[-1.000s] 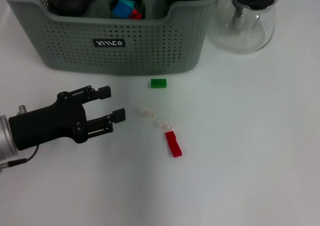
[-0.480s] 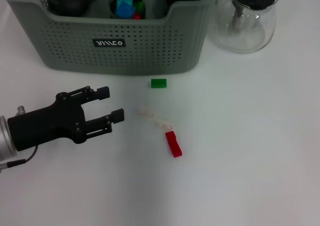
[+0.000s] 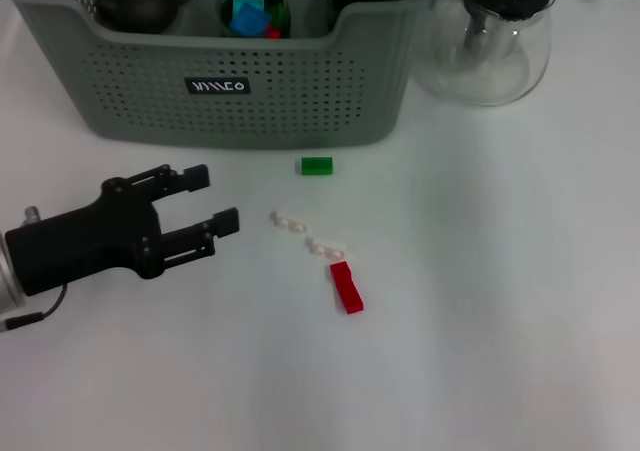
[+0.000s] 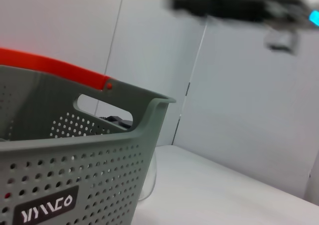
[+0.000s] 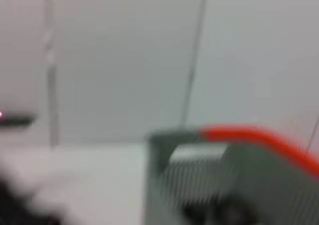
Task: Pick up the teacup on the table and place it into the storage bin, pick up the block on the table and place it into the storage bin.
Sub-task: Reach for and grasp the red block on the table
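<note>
Two blocks, green block (image 3: 317,166) and red block (image 3: 347,287), are seen on table (image 3: 500,271); left gripper (image 3: 212,198) is held wide open, empty, beside storage bin (image 3: 240,91).

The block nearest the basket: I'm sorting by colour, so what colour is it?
Green. The block lies on the table just before the basket; the head view shows it best.

Left gripper (image 3: 206,199) sits at about 9 o'clock in the head view, low over the table, black body reaching in from the left edge and pointing toward 2 o'clock. Fingers (image 3: 190,177) parted with a clear gap, gripping nothing. Right arm barely visible in the head view, a blur at the top edge.
</note>
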